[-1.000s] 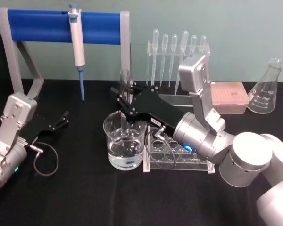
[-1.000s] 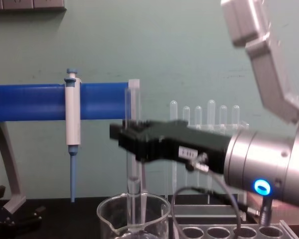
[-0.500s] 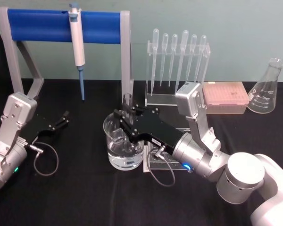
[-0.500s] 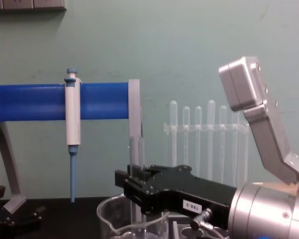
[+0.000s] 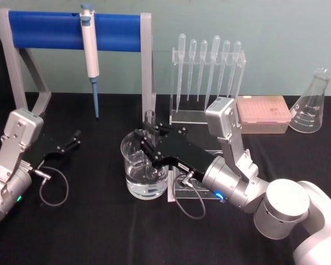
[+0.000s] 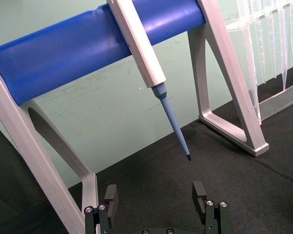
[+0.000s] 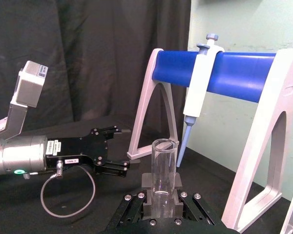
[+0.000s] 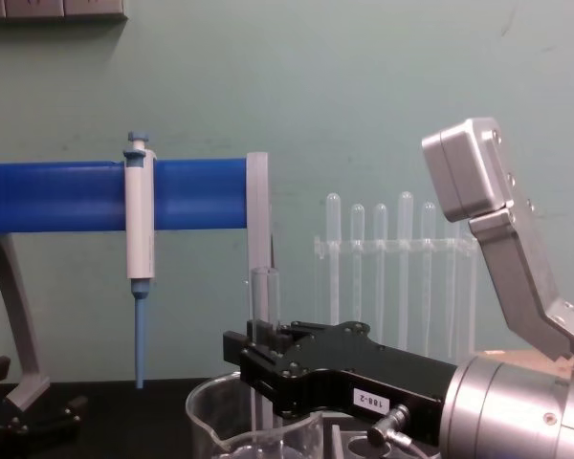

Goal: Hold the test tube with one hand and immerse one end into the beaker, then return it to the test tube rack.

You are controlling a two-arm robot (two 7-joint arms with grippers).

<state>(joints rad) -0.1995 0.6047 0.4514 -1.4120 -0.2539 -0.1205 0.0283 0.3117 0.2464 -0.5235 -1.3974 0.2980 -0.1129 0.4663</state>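
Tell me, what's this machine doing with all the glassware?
The robot's right claw grips a clear glass test tube upright, its lower end down inside the wide clear glass beaker holding clear liquid. The clear plastic rack stands right beside the beaker. The left claw sits open, parked at left.

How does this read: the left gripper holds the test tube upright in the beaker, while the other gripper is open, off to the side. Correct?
Not quite: it is the right gripper that holds the test tube upright in the beaker, as the head view shows. The left gripper is the open one, off to the side.
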